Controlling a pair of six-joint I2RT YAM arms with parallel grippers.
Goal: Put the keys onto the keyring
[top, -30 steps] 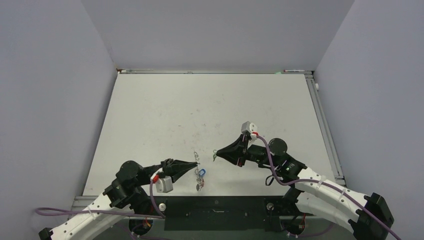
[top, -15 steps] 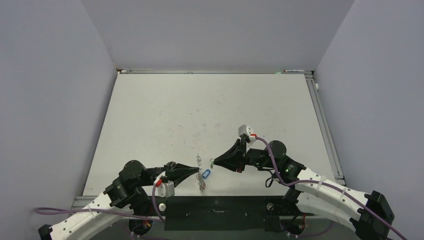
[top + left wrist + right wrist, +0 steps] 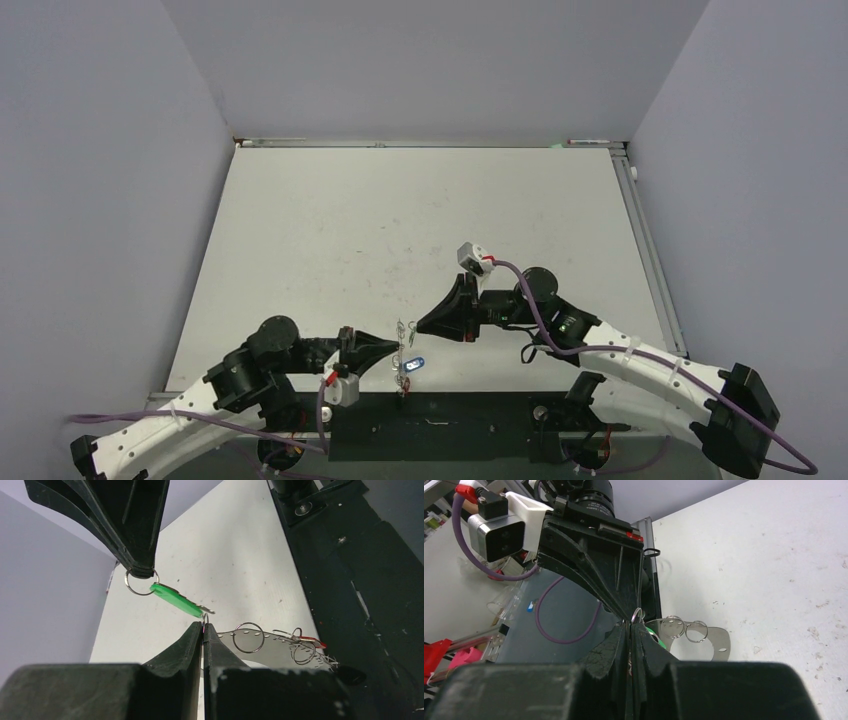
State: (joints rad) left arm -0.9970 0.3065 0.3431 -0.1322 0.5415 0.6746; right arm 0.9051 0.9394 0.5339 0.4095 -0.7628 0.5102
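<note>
Top external: left gripper [image 3: 398, 347] and right gripper [image 3: 421, 324], tips nearly meeting at the table's [image 3: 300, 230] near edge, keyring [image 3: 405, 329] between.
Left wrist: left gripper clenched on keyring's rim; right gripper pinching green-tagged key's [image 3: 177, 600] split ring.
Right wrist: right fingers pressed together.

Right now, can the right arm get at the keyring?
Probably yes. The right gripper, shut on the green key, is right beside the keyring that the left gripper holds, with nothing between them.
</note>
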